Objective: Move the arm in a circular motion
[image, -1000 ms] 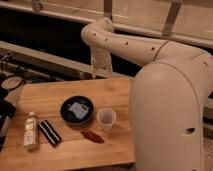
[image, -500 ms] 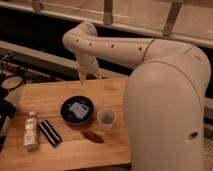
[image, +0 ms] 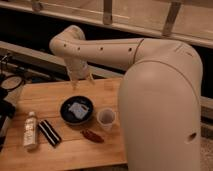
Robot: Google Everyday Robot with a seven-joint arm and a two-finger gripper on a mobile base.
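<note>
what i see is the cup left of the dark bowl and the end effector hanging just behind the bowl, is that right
Not quite. The camera view shows the cup right of the dark bowl, not left. The end effector does hang just behind the bowl.

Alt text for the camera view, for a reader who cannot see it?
A cream-white robot arm stretches across the frame, its gripper hanging over the far edge of a wooden table. On the table sit a dark bowl, white cup, bottle, dark packet and reddish item.

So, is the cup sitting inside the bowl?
No, the cup stands on the table beside the bowl, while the gripper hangs above the table's far edge.
</note>
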